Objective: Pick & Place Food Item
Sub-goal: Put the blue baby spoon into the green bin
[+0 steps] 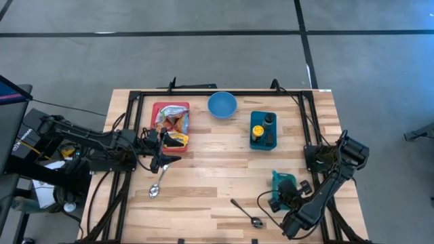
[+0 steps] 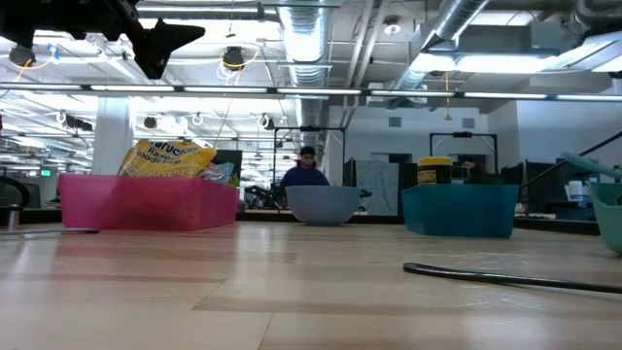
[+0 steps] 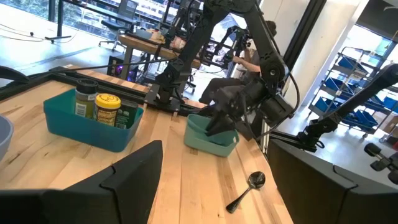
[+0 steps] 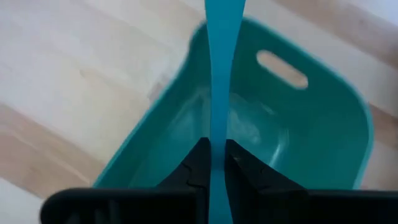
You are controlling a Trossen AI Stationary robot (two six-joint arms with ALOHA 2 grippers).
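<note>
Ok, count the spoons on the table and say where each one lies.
2. One spoon lies near the table's left side, below the pink bin and by the left gripper. The other spoon lies at the front, left of the small teal bin.

snack tray [image 1: 159,108] left, bowl [image 1: 222,105] centre, jar bin [image 1: 254,140] right.

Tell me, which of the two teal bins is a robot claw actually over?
The small empty teal bin near the table's front right; the right gripper holds a thin teal strip above it. The larger teal bin holding jars stands untouched farther back.
</note>
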